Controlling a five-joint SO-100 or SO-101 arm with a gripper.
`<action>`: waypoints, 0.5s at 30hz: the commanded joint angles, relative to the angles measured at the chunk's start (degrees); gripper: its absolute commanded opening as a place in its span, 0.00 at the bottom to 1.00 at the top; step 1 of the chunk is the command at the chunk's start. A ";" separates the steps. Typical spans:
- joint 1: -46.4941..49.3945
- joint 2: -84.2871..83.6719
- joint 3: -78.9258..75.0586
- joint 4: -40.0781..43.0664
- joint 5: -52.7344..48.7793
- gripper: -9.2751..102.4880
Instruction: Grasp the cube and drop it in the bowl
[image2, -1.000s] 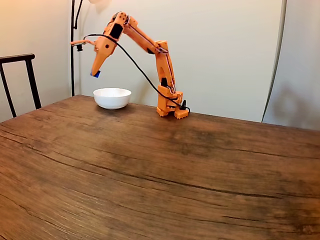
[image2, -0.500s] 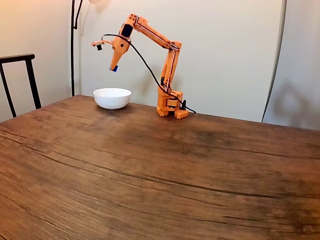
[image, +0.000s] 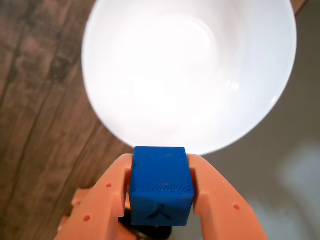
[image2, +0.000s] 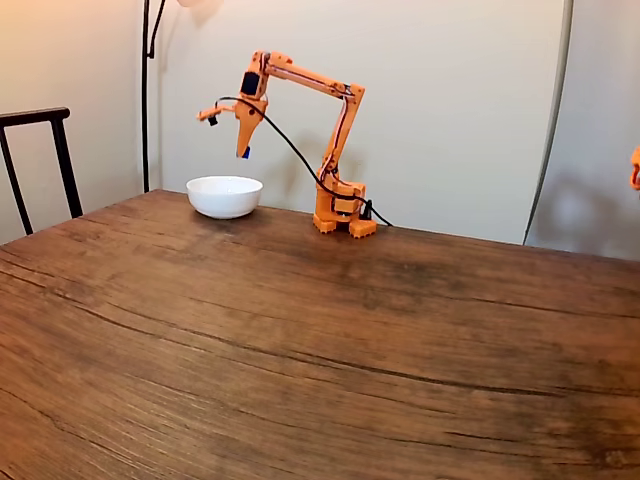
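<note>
Your orange two-finger gripper (image: 161, 192) is clamped on the small bright-blue ribbed plastic cube (image: 161, 187), held in the air above the near rim of the glossy white round bowl (image: 150, 75). The cube looks light, rigid and grippy; its flat opposite side faces are the right hold.

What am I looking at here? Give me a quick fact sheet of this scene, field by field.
Machine: orange robot arm bolted near the table's far edge
Claw: claw shut on the blue cube
Cube position: held in the air above the bowl's near rim in the wrist view
Bowl: white bowl, empty, standing on the table
Surface: dark wooden table
Background: chair at the fixed view's left edge
</note>
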 joint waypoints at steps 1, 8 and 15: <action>0.88 1.23 4.04 -5.10 1.23 0.18; 1.58 1.23 13.54 -16.88 2.29 0.15; 3.16 1.14 19.25 -23.38 3.60 0.20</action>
